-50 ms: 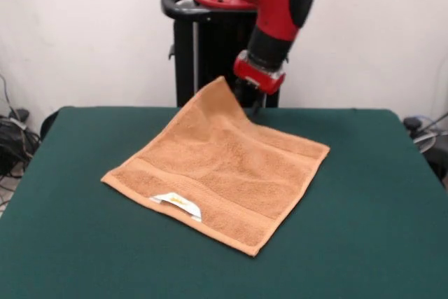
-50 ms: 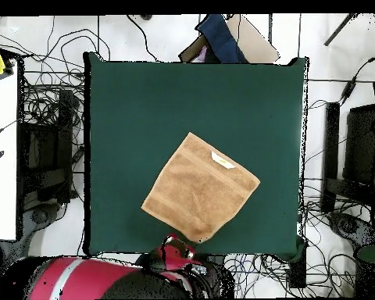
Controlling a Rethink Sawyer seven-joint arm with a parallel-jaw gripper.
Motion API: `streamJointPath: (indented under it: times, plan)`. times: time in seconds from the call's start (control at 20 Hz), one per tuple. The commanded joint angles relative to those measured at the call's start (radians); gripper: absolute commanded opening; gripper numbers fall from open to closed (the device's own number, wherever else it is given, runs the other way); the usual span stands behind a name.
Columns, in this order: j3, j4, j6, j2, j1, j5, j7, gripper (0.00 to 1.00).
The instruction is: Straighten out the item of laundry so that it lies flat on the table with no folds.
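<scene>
1. On the green counter [image 1: 364, 194], toward the robot's edge, the towel [image 1: 224, 173] lies as a diamond, one corner pointing at the arm.
2. That corner is lifted at the gripper [image 1: 250, 103]; I cannot tell how far the gripper is open.
3. Front view shows the lift; overhead flattens it.
4. The white label [image 1: 177, 203] bears unreadable marks.

Tangled cables [image 2: 46, 86] on the floor (all round the table), dark blue cloth [image 2: 222, 37] beyond.
</scene>
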Motion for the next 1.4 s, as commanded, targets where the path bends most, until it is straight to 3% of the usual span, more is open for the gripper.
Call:
streamJointPath:
  times: [0.05, 0.45, 0.85, 1.15, 1.4]
  plan:
    - [0.105, -0.019, 0.241, -0.212, 0.041, 0.092, 0.164, 1.00]
    - [0.057, -0.140, 0.301, -0.234, 0.064, 0.075, 0.143, 1.00]
    - [-0.028, -0.289, 0.039, -0.075, 0.102, 0.074, 0.144, 1.00]
    - [0.019, -0.346, -0.041, -0.032, 0.036, 0.037, 0.106, 1.00]
    - [0.066, -0.413, -0.017, 0.015, -0.021, -0.011, 0.042, 1.00]
